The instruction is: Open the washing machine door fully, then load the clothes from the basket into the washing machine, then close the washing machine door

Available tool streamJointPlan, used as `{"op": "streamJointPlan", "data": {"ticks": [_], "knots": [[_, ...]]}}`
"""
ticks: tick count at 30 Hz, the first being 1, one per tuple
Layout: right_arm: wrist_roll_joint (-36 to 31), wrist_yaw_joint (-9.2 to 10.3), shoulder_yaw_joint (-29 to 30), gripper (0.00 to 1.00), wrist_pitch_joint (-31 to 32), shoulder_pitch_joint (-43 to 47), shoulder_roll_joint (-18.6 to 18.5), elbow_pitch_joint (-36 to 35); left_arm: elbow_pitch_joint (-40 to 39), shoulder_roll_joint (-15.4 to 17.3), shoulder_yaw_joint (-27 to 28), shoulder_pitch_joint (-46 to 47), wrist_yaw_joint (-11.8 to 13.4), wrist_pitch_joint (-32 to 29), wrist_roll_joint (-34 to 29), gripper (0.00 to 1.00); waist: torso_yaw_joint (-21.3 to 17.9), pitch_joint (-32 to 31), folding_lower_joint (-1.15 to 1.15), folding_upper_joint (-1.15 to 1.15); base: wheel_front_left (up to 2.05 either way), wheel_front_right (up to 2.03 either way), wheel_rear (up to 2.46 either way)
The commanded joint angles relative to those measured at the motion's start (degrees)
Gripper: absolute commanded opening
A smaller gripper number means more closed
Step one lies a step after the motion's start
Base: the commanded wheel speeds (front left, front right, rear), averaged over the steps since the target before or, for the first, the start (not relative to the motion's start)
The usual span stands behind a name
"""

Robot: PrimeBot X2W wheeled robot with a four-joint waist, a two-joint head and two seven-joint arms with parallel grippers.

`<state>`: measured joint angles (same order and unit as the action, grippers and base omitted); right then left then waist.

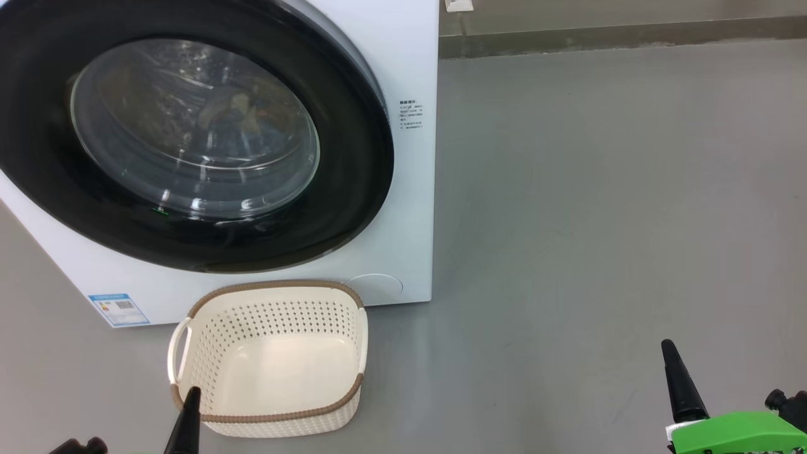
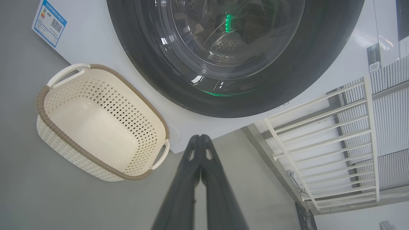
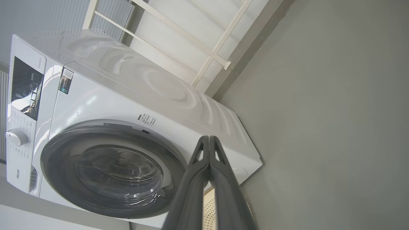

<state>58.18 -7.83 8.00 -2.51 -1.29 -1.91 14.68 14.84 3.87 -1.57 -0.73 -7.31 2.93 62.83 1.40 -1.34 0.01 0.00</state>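
Note:
The white washing machine point(image 1: 403, 208) stands at the upper left, and its round black door point(image 1: 353, 189) lies flush against its front. Behind the glass window point(image 1: 195, 126) some bluish and orange-brown fabric shows dimly; I take it for the clothes. On the floor just before the machine sits the cream basket point(image 1: 277, 285), with nothing inside it. My left gripper point(image 1: 191, 394) is shut at the basket's near left corner, fingertips together in the left wrist view point(image 2: 200, 137). Far to the right, my right gripper point(image 1: 667, 345) is also shut and holds nothing point(image 3: 208, 138).
Bare grey floor point(image 1: 599, 221) stretches right of the machine to a wall base point(image 1: 618, 38). A white railing point(image 2: 319, 134) stands beside the machine. The control panel point(image 3: 25, 86) and a knob point(image 3: 14, 137) are on the machine's top front.

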Motion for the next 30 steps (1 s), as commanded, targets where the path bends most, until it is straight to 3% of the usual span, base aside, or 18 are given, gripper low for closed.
{"op": "streamJointPlan", "data": {"ticks": [1,30], "knots": [[1.92,0.20,-0.91,0.00,0.50,-2.87,-0.67,-1.25,-1.13,0.49,1.62,3.07,-0.11,-0.47,1.50,0.00,-0.04,0.04,-0.01,0.00,0.00,0.00,0.00],[20.46,0.28,-1.24,0.00,5.41,-4.04,-0.85,-0.91,-0.93,-0.13,5.05,5.27,-0.15,-5.39,17.84,0.00,-0.83,0.89,-0.01,0.00,0.00,0.00,0.00]]}}
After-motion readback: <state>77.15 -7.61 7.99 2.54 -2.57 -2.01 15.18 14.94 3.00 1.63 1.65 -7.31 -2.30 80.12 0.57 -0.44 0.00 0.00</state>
